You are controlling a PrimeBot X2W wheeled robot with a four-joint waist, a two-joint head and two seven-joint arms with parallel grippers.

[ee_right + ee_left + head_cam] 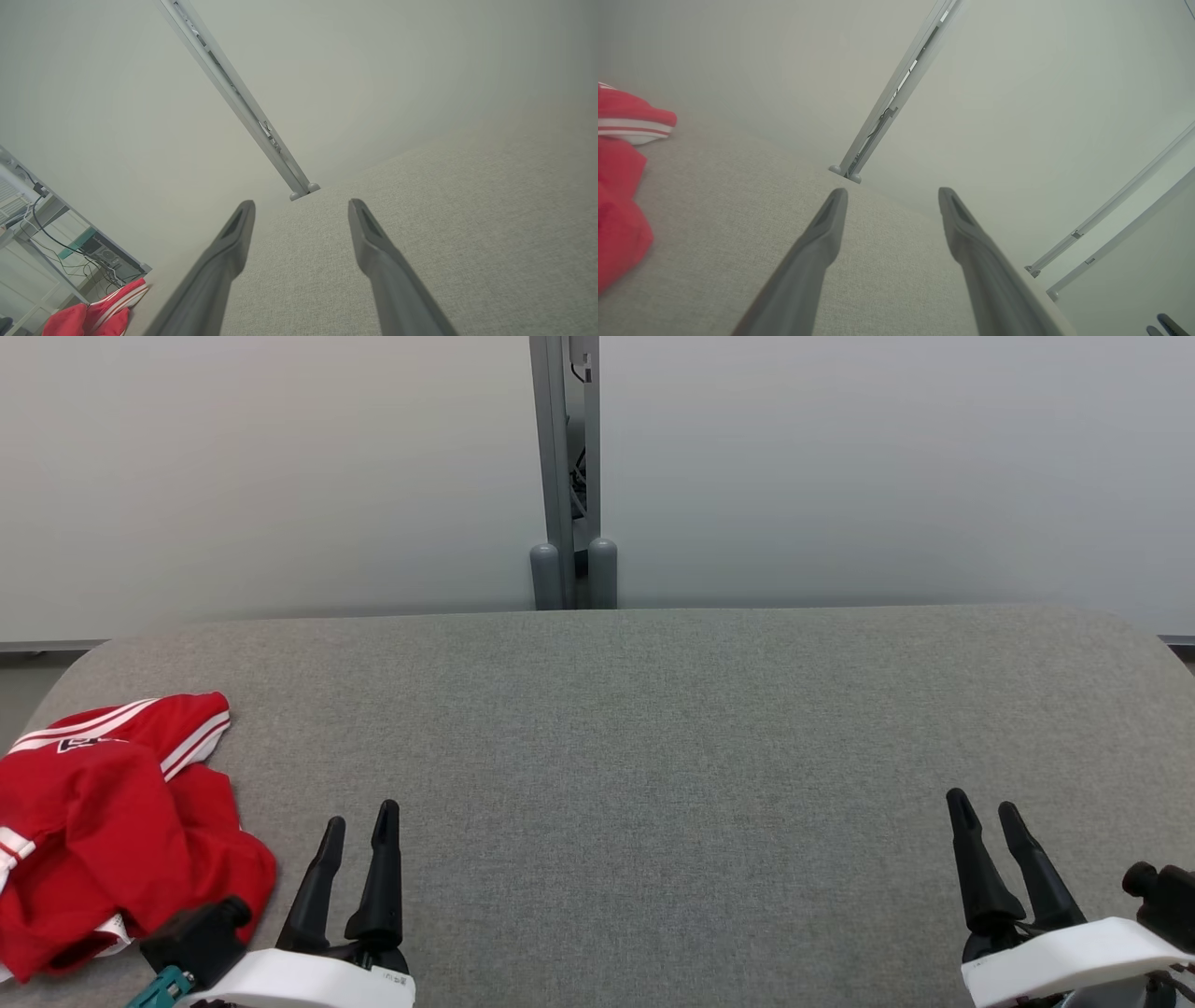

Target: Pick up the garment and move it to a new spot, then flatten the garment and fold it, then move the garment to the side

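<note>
Jaws spread as wide as they go on both grippers, nothing held. At lower left of head view, left gripper (361, 813), fingers pointing up over grey table (653, 728), touching nothing. At lower right, right gripper (982, 801), likewise empty and well apart from the task's thing. Red garment (103, 821) with white stripes, crumpled in a heap at the table's near left corner, just beside the left gripper, partly cut off by the head view's left edge. Step in hand, by judgement: first pick-up, not yet begun. To do it well: reach with the left arm, nearest the heap; come down on a raised fold near the middle, not a loose striped hem; pinch several layers; lift straight up to avoid dragging; then carry toward the bare centre. Probably floppy, prone to slipping from a thin pinch
</note>
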